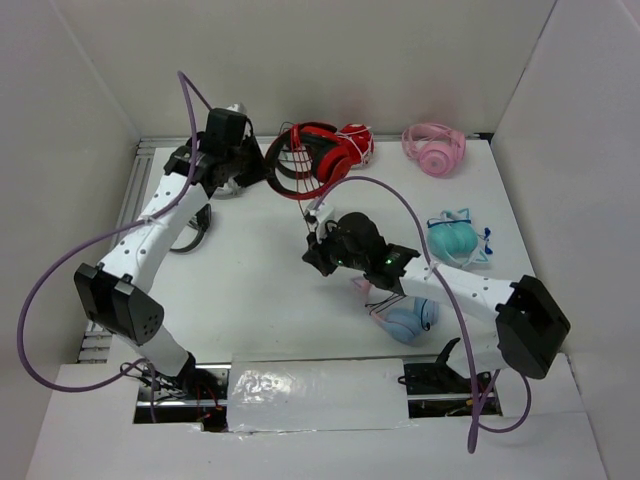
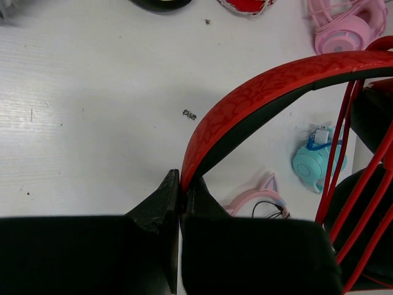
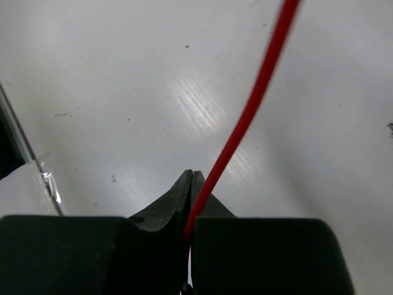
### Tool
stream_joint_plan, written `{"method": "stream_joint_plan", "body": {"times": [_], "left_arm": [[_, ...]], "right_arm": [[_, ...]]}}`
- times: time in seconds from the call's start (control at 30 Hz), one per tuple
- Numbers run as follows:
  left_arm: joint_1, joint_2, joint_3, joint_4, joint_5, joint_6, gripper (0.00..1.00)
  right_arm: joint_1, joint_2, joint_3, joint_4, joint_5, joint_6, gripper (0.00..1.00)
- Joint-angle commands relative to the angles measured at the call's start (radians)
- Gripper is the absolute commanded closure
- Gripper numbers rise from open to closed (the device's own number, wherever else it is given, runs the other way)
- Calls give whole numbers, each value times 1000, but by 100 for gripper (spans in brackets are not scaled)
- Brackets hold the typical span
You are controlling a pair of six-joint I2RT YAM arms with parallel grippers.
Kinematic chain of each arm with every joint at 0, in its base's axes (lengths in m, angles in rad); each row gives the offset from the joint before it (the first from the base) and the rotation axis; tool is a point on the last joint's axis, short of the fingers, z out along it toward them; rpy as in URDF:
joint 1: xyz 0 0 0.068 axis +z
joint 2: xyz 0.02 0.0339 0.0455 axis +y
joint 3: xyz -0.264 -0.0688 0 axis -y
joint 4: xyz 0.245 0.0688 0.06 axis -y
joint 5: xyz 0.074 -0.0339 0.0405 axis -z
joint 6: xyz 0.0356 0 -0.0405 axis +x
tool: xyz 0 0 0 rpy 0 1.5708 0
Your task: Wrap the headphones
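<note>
1. Mostly, the white table [image 1: 260,290] shows open surface in its middle; walls [image 1: 80,110] close its left, far and right edges.
2. The headphones [image 1: 318,158] are at the far middle, their headband pinched in the closed left gripper [image 2: 180,200].
3. A pink pair [image 1: 433,148], a teal pair [image 1: 457,240] and a blue pair [image 1: 405,322] crowd the right side; a black pair [image 1: 193,228] lies left.
4. The right gripper [image 3: 191,206] is clamped on the thin red cable [image 3: 245,117].
</note>
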Motion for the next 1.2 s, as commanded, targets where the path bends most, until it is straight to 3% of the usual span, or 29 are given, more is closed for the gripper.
{"method": "stream_joint_plan", "body": {"times": [0.0,0.13,0.27,0.43,0.5,0.73,0.9,1.17], "left_arm": [[-12,-80,-9,115,27,25,100],[-28,-88,5,74,-65,43,100],[-26,-98,-5,64,-64,55,100],[-25,-123,-24,86,-39,72,100],[-23,-129,-35,103,-21,82,100],[-3,-166,-79,139,94,141,100],[53,-240,-174,237,384,197,100],[61,-289,-306,366,682,374,100]], "right_arm": [[11,-72,-38,166,155,-1,95],[11,-118,-127,243,338,19,93],[11,-184,-214,327,433,48,100],[11,-253,-323,409,504,59,100],[13,-281,-355,439,482,55,96],[8,-309,-429,536,384,48,98],[2,-333,-507,642,249,38,95],[-82,-336,-474,565,22,-4,100]]}}
